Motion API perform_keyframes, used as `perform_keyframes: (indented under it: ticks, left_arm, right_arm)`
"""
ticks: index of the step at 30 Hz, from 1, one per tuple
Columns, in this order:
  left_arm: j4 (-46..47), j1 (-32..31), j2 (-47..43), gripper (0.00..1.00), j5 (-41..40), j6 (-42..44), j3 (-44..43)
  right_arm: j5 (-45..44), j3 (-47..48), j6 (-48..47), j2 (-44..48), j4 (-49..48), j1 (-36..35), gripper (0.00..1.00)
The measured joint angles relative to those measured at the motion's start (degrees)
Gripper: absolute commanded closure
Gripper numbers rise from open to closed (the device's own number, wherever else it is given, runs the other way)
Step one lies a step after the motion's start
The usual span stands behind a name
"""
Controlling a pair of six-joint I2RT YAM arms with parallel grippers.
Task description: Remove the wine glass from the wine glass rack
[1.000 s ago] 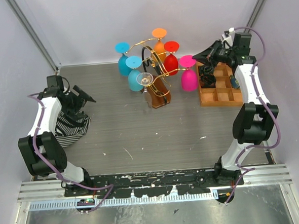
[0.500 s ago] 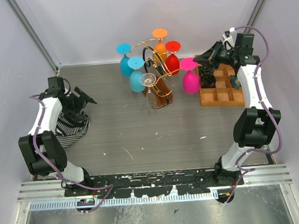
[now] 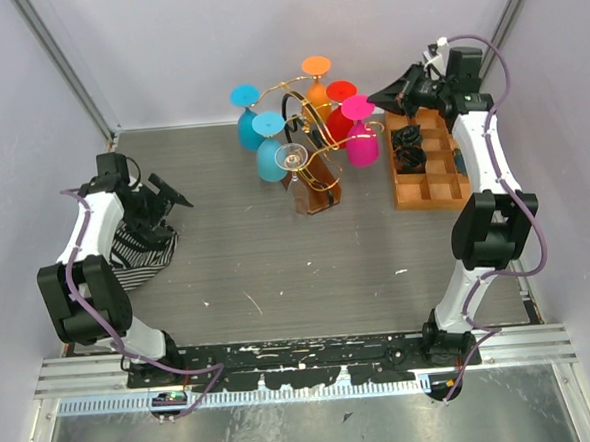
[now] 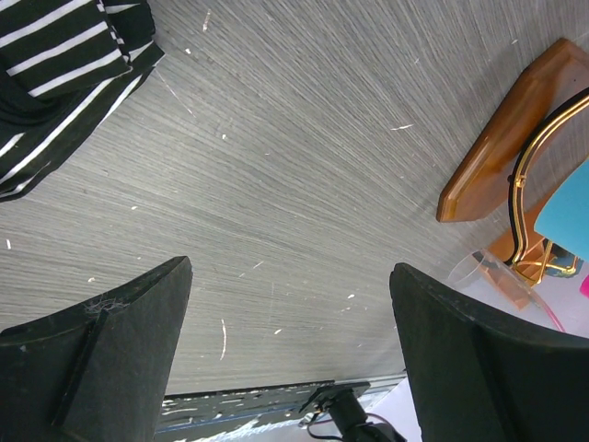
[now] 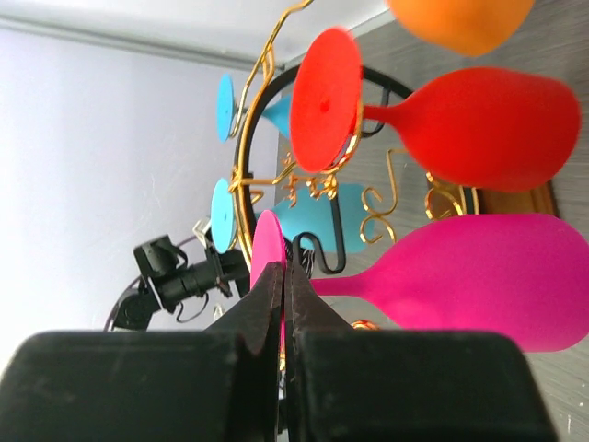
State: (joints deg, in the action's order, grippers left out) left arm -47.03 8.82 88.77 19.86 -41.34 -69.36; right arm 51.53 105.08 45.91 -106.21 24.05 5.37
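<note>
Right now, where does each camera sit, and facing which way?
Top external: above, behind the bases, looking down on the table; left arm, right arm show.
Left wrist: low over the table, looking mostly down at it; open left pincer shows.
Right wrist: beside the rack, shut right pincer on the pink wine glass.
Shared: the rack.

This is a robotics lab cell, not a home or bar. Bare pale walls (image 3: 264, 43) on aluminium posts (image 3: 63, 65) box in a scuffed grey table (image 3: 278, 262). Two arms (image 3: 87, 229) are bolted to a metal rail (image 3: 303, 359) at its near edge, with purple cables (image 3: 504, 68) looped along them. The glasses (image 3: 269, 156) on the rack (image 3: 318, 188), the tray (image 3: 429, 203) and the striped cloth (image 3: 142, 252) sit as staged props.
</note>
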Motion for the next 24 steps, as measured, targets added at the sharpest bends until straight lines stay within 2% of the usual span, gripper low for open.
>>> perform_keyframes:
  ticks: [13, 17, 18, 20, 24]
  left_arm:
    - [0.0, 0.0, 0.5, 0.05, 0.2, 0.8, 0.0]
    - [0.0, 0.0, 0.7, 0.05, 0.2, 0.8, 0.0]
    - [0.0, 0.0, 0.7, 0.05, 0.2, 0.8, 0.0]
    - [0.0, 0.0, 0.7, 0.05, 0.2, 0.8, 0.0]
    - [0.0, 0.0, 0.7, 0.04, 0.2, 0.8, 0.0]
  right_arm:
    - [-1.3, 1.2, -1.1, -1.1, 0.0, 10.2, 0.99]
    - [-2.2, 1.2, -4.5, -1.1, 0.0, 11.7, 0.86]
    - [-2.6, 1.4, -5.5, -1.1, 0.1, 11.7, 0.87]
    - [-3.1, 2.4, -7.4, -1.2, 0.9, 11.6, 0.98]
    - [-3.9, 7.3, -11.6, -2.4, 1.7, 11.6, 0.99]
